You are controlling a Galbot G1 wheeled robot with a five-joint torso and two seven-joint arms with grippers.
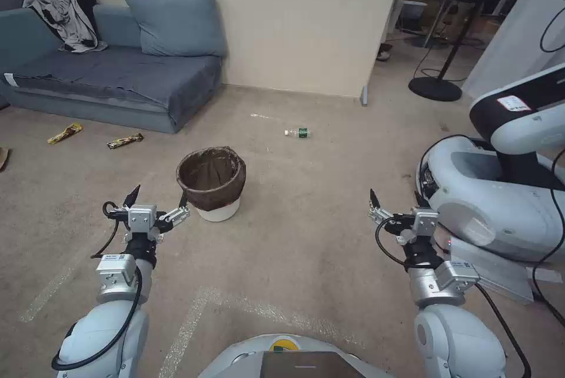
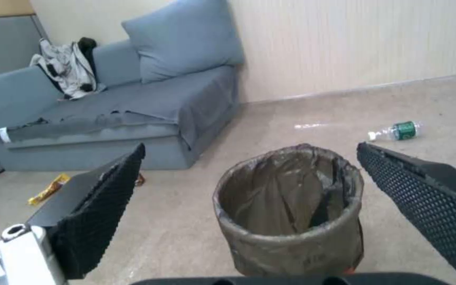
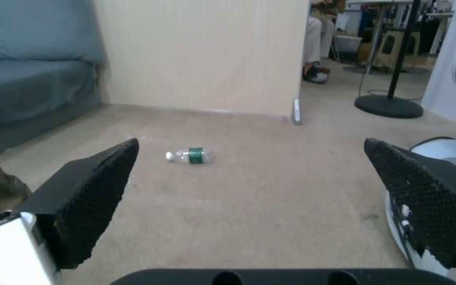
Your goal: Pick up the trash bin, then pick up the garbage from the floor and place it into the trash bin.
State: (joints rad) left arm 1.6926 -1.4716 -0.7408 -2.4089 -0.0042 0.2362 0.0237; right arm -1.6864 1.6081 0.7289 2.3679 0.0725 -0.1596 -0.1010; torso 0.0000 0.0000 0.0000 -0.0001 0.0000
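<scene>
Ahead-left on carpet, trash bin (image 1: 211, 182) upright, left gripper (image 1: 158, 201) wide open just beside its near-left rim. Right gripper (image 1: 400, 200) wide open, empty. Risk: fingers nudge the rim, bin tips.

The robot's arms are round and pale grey-white with shiny silver wrists; black cables loop beside them, and the left gripper (image 1: 158, 201) and right gripper (image 1: 395, 201) have black bumpy fingers (image 2: 101, 209)
</scene>
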